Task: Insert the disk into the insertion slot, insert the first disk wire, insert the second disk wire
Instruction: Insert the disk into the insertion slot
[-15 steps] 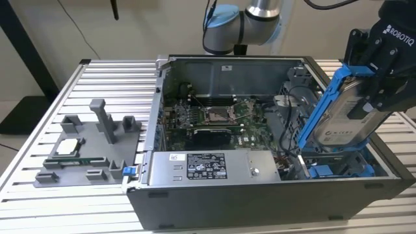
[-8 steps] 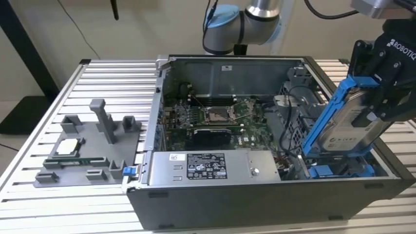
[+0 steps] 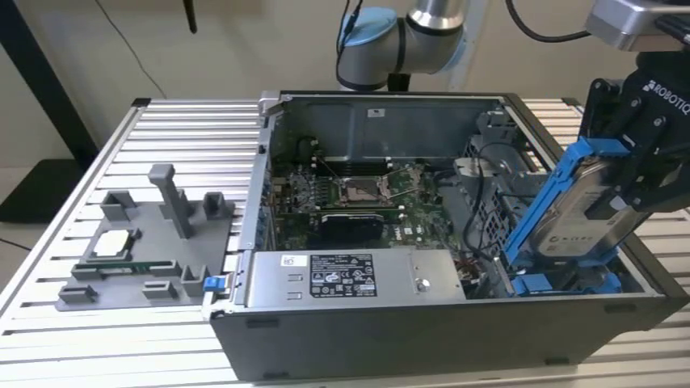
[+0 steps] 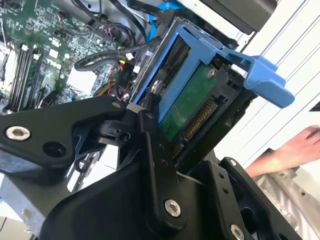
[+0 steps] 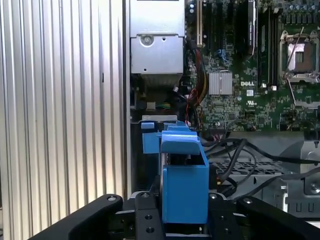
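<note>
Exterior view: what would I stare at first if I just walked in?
Probably the bright blue-framed disk, held tilted in the black gripper at the exterior view's right, its lower end inside the open computer case. Next, the green motherboard in the case's middle.

Exterior view looks down obliquely on the whole computer case [image 3: 431, 343], mid-distance. Both wrist views sit close behind the gripper [image 5: 182, 212] [image 4: 185, 137], facing the disk [image 5: 184, 180] [image 4: 192, 102]; all three seemingly share the motherboard [image 3: 356, 198] [image 5: 245, 107] [image 4: 42, 30].
</note>
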